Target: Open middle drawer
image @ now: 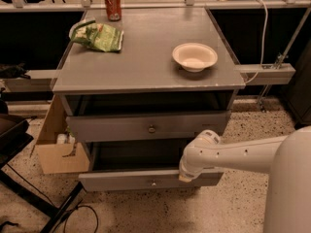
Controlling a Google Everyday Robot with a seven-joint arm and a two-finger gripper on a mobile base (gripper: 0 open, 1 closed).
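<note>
So we're looking at a speckled terrazzo floor (243, 130) in a dim workshop-type room, with a grey drawer cabinet (146, 67) in the middle of it. The white robot arm (233, 154) comes in low from the right. The upper drawer (112, 128), the one with the taller front, sits partly out. Below it the middle drawer (121, 181) is out too, and a bit further, so we can see its dark inside behind the low front panel. Our read is that the opening step is mostly done. What's left is probably a bit more straight pull toward the camera, keeping the panel level, or just letting go. A cardboard box (58, 157) leans against the cabinet's left side. Up on top are a white bowl (194, 57), a green chip bag (99, 36) and a red soda can (112, 5), all well apart. The gripper (186, 176) sits at the top edge of the middle drawer's front, right of its knob (153, 182). We honestly can't tell if it's open or clamped.
</note>
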